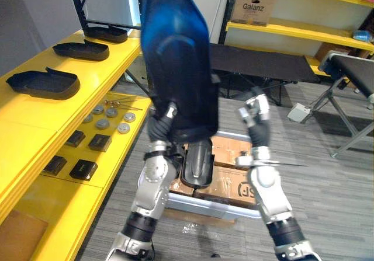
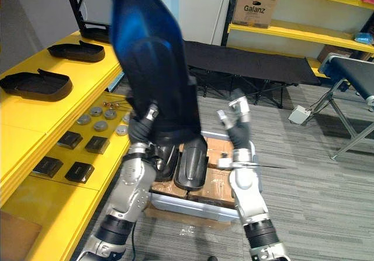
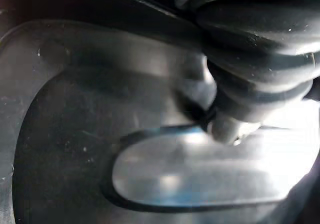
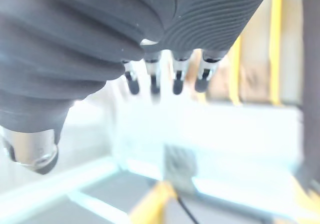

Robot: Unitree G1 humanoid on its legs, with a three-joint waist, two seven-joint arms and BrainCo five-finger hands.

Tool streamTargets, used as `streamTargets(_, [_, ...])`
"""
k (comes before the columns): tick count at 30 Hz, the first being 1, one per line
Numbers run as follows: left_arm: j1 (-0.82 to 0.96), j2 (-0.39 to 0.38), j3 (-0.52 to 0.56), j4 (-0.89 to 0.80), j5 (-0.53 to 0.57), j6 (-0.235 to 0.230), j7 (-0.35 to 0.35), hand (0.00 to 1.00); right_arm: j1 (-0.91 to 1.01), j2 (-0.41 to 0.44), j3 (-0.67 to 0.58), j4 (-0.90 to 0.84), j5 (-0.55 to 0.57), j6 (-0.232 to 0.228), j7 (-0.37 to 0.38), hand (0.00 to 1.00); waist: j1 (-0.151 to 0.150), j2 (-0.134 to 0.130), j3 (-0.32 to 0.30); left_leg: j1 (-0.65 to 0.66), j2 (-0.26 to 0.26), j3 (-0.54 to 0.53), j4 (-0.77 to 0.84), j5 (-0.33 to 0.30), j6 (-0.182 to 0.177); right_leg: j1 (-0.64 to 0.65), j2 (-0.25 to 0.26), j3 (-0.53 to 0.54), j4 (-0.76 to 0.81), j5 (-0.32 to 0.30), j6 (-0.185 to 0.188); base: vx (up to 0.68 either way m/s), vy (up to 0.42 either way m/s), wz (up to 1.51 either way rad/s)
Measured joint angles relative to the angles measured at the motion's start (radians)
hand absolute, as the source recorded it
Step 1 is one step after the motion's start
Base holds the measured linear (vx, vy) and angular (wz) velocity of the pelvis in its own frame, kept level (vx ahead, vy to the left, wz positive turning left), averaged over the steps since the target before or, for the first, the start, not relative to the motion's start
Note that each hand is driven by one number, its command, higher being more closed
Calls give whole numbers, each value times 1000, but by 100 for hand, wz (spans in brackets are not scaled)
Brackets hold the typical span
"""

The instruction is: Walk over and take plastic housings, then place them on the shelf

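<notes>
Holding: left hand [image 1: 159,126] pinches bottom edge of big dark glossy plastic housing [image 1: 178,56], upright, centre.
right hand [image 1: 256,110]: fingers straight, empty.
Risk: one-handed hold, may tip before reaching yellow shelf [image 1: 35,115] at left.

Grey discs [image 1: 103,122] lie near black blocks [image 1: 100,142], cardboard box [image 1: 253,5] beyond.

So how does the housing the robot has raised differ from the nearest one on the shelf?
The raised housing stands upright in the air at the left hand. The shelf housing lies flat on the yellow shelf, untouched. Both are dark plastic shells.
</notes>
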Motion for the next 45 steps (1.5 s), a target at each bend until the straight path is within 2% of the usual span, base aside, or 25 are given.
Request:
streamTargets(2, [49,8,23,-4,46,-1,20,100,70,-1,-52,-19,58,-7,43,0,-6,6,2,7,0,8,-11,1,-1,-6,1,7,-1,-1,1,11,10,-14])
streamTargets(4, [89,5,33,-4,45,-1,21,100,119,7,-60,-19,77,-7,93,0,-8,7,2,9,0,25,-11,0,-2,-16,3,27,-1,0,1,17,10,-24])
streamTargets(6, [131,5,40,-4,44,-7,20,100,165,42,-57,-19,78,0,145,0,-28,7,2,9,0,26,-11,-3,-4,-17,3,31,-3,0,2,34,5,-12])
streamTargets(12, [232,-12,117,-7,-38,-118,-5,100,233,108,-29,19,84,5,212,0,-30,14,5,7,-2,51,-11,-12,0,-31,2,56,-5,2,4,9,7,-12])
streamTargets(16, [362,-46,172,-66,-129,-158,-21,100,240,137,35,98,94,26,228,0,-14,23,7,-7,-6,24,-11,-14,2,-27,-3,32,-9,2,5,-8,-1,18])
streamTargets(21, [496,-88,230,-183,-131,-170,-16,100,216,144,92,178,95,50,220,0,51,45,9,-34,-23,-94,-10,-5,7,26,-22,-95,-17,-18,22,7,-15,73])
streamTargets(24, [544,-105,303,-270,-111,-175,-1,100,158,147,156,242,93,55,201,0,99,52,5,-59,-40,-174,-1,3,11,56,-34,-185,-17,-26,32,15,-14,74])
streamTargets(26, [597,-115,370,-321,-107,-176,19,100,88,149,219,301,71,57,188,0,149,53,2,-75,-53,-229,9,4,13,80,-41,-252,-14,-26,32,26,-11,76])
streamTargets(29, [647,-127,441,-333,-113,-176,7,100,31,149,260,312,30,58,152,0,195,50,2,-92,-59,-301,9,7,16,97,-48,-331,7,-29,36,22,-13,77])
streamTargets(31, [681,-152,479,-333,-126,-176,-30,100,8,145,274,312,-6,71,113,0,218,53,4,-102,-64,-366,7,13,19,107,-49,-362,40,-31,34,42,17,98])
streamTargets(32, [697,-156,487,-333,-149,-177,-55,100,2,141,270,311,-5,77,94,0,224,51,3,-113,-68,-419,8,20,23,111,-52,-358,77,-43,21,71,53,152])
streamTargets(34, [700,-151,495,-333,-163,-181,-100,100,1,126,258,304,-5,95,68,0,219,50,3,-138,-78,-511,7,44,26,113,-57,-354,143,-74,-1,86,44,159])
streamTargets(35, [690,-147,500,-333,-163,-188,-140,100,2,120,233,303,-4,113,49,0,218,38,7,-151,-95,-557,7,58,25,122,-66,-357,180,-96,-6,75,10,161])
streamTargets(37, [681,-146,500,-333,-161,-188,-185,100,13,121,180,299,-4,123,42,0,203,26,15,-193,-96,-437,23,33,63,172,-81,-419,192,-118,8,47,5,183])
streamTargets(38, [663,-145,490,-331,-161,-188,-226,100,36,114,137,277,-4,134,25,0,173,21,19,-213,-69,-278,57,40,80,212,-83,-478,202,-117,8,43,21,174])
streamTargets(39, [656,-140,479,-330,-163,-188,-246,100,54,111,116,263,-4,140,20,0,159,24,23,-231,-54,-186,84,51,95,223,-90,-503,215,-117,8,66,69,202])
streamTargets(40, [651,-137,441,-329,-164,-188,-283,100,96,103,72,242,-3,151,13,0,154,46,28,-248,-15,-26,129,62,105,230,-103,-554,284,-120,12,66,82,149])
streamTargets(41, [654,-144,413,-327,-175,-193,-306,100,124,95,54,228,0,161,10,0,151,72,36,-247,-14,-9,131,77,93,203,-139,-576,383,-161,19,47,93,112])
streamTargets(42, [653,-142,401,-324,-187,-196,-312,100,138,99,56,224,1,161,15,0,150,78,42,-248,-19,-14,130,79,96,194,-141,-569,382,-210,33,1,48,45])
streamTargets(43, [648,-137,381,-323,-194,-196,-316,100,138,105,60,213,-3,161,24,0,149,79,50,-248,-26,-19,130,81,97,184,-136,-567,358,-241,30,-34,25,9])
streamTargets(44, [643,-121,339,-319,-193,-197,-318,100,153,117,76,189,-8,159,34,0,142,56,68,-247,-56,-9,135,80,96,162,-145,-563,318,-249,5,-41,-20,1])
streamTargets(45, [639,-116,309,-302,-191,-198,-321,100,158,122,80,188,-12,158,40,0,137,56,71,-247,-61,-2,144,80,96,175,-145,-547,299,-247,19,-23,-36,-14])
